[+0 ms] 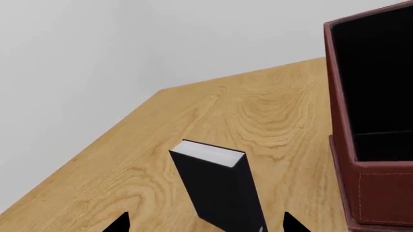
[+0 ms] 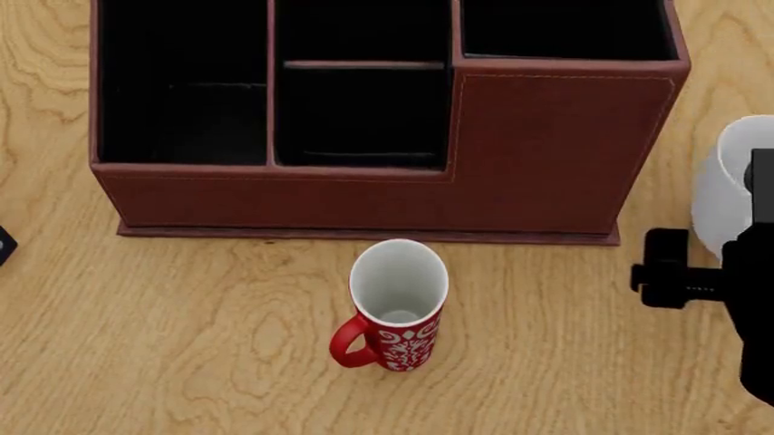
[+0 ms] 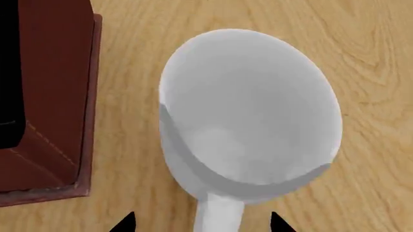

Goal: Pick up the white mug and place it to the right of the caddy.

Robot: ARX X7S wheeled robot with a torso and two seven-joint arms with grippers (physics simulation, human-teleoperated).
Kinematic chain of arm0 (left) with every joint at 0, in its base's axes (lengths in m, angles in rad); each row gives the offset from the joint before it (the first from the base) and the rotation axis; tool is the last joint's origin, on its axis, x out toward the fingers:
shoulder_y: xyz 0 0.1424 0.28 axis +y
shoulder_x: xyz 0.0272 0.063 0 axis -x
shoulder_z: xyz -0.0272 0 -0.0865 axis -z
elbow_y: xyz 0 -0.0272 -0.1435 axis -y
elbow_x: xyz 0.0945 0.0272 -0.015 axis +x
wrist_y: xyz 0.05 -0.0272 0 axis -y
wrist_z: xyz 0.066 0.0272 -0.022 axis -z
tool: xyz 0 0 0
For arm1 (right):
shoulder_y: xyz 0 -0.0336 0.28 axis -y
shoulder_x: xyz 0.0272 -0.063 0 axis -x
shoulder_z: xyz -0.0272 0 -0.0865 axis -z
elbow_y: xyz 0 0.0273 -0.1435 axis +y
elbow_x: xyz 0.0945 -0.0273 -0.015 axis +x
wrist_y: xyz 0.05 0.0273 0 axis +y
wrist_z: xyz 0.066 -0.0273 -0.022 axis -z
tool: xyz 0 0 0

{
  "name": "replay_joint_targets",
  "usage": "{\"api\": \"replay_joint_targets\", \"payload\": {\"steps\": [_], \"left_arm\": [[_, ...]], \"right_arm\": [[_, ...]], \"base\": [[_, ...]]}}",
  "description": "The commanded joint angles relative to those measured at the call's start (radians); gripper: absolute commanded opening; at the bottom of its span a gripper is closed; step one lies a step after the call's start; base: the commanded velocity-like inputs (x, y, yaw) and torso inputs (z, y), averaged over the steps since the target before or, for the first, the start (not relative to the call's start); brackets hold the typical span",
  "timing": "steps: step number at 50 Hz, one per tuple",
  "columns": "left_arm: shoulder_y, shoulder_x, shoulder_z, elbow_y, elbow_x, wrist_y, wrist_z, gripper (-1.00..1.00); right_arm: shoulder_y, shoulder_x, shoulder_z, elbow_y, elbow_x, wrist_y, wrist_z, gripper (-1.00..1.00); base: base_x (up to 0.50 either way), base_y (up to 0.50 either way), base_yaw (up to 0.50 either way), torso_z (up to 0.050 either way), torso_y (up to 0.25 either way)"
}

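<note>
So my right gripper [image 3: 200,223] is sitting right over the white mug [image 3: 248,108]. In the right wrist view only the two dark fingertips [image 3: 124,223] poke in, spread apart, with the mug's handle [image 3: 219,215] running straight down between them. Can't tell whether they're touching it. Past the tips I'm looking right into the mug's open mouth, and beyond that to one side is the corner of the caddy [image 3: 55,96], near the mug with a strip of wooden table [image 3: 129,145] between them.

The head view gives what the wrist cam can't: the mug [image 2: 726,195] stands just off the caddy's [image 2: 545,154] right side, half hidden by my black arm [image 2: 713,290], and you can't see my fingers there at all. It also shows the red patterned mug [image 2: 397,304] upright in front of the caddy, well apart from my right hand, handle pointing left. Neither wrist cam catches that one.

Left gripper [image 1: 206,223]: again just two dark tips [image 1: 119,223], spread wide, nothing pinched. Right between them and just beyond is a black book-like box [image 1: 216,188] with a white edge. Further out is bare tabletop [image 1: 258,106], with the caddy's wall [image 1: 377,145] and its black-lined inside off to one side. The head view only catches a sliver of that black box [image 2: 5,245] at its left edge.
</note>
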State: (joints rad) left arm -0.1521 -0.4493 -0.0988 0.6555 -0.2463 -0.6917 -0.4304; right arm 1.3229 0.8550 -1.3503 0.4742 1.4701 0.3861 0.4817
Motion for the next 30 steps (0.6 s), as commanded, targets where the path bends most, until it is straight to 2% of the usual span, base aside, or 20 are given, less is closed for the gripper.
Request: {"api": "replay_joint_targets", "payload": {"steps": [1, 15, 30], "left_arm": [[0.001, 0.0, -0.005, 0.002, -0.006, 0.003, 0.0, 1.0], [0.03, 0.004, -0.025, 0.013, -0.02, 0.019, 0.002, 1.0], [0.046, 0.008, -0.044, 0.019, -0.036, 0.034, 0.005, 1.0]], "right_arm": [[0.016, 0.052, 0.011, -0.091, -0.012, 0.028, 0.05, 1.0], [0.089, 0.201, 0.039, -0.416, -0.002, 0.082, 0.213, 1.0], [0.207, 0.287, 0.081, -0.677, 0.036, 0.194, 0.339, 1.0]], "base": [[0.0, 0.0, 0.0, 0.0, 0.0], [0.0, 0.0, 0.0, 0.0, 0.0], [0.0, 0.0, 0.0, 0.0, 0.0]]}}
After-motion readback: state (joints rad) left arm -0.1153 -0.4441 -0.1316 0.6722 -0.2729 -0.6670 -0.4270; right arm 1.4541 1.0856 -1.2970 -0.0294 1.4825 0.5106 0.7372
